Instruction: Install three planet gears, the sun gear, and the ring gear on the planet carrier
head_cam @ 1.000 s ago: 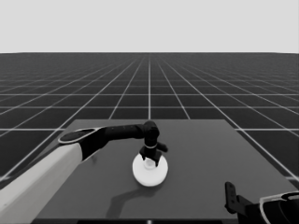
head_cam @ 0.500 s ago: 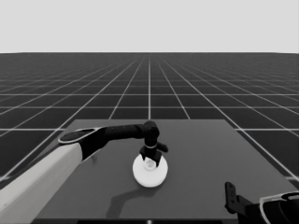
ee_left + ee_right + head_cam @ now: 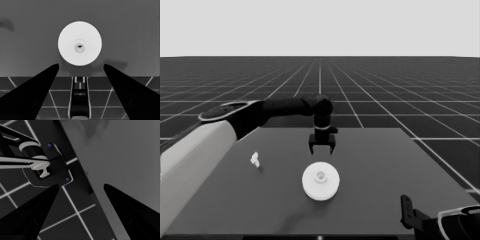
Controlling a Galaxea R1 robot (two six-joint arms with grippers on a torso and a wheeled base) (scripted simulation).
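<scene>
The left gripper (image 3: 322, 148) hung above the table (image 3: 375, 180) at about twelve o'clock from the larger round part (image 3: 320, 181), its two fingers spread wide and holding nothing; in the left wrist view the left gripper (image 3: 81, 65) framed the larger round part (image 3: 80, 43) between its tips without touching it, clear of the disc's rim. That disc, the ring gear, lay flat near the middle of the table with a small opening at its centre, and no smaller round part or toothed gears showed anywhere, so they were judged to lie hidden beneath it and the stack looked complete. At about nine to ten o'clock from the disc, well apart from it, a thin white piece (image 3: 254, 159) lay alone on the table. The right gripper (image 3: 81, 185) was parked off the table's near right corner, at roughly four o'clock from the disc, fingers wide apart and empty, looking down at the table's edge, the floor grid and some dark machinery with blue lights (image 3: 45, 167). From here the chief risk seemed to be disturbance: a sideways sweep of the left arm with the fingers low could clip the disc's rim and slide or tilt it off whatever sat under it. Whether the disc was fully seated could not be told, and if it rode high on the teeth below, a slight knock might unseat it.
</scene>
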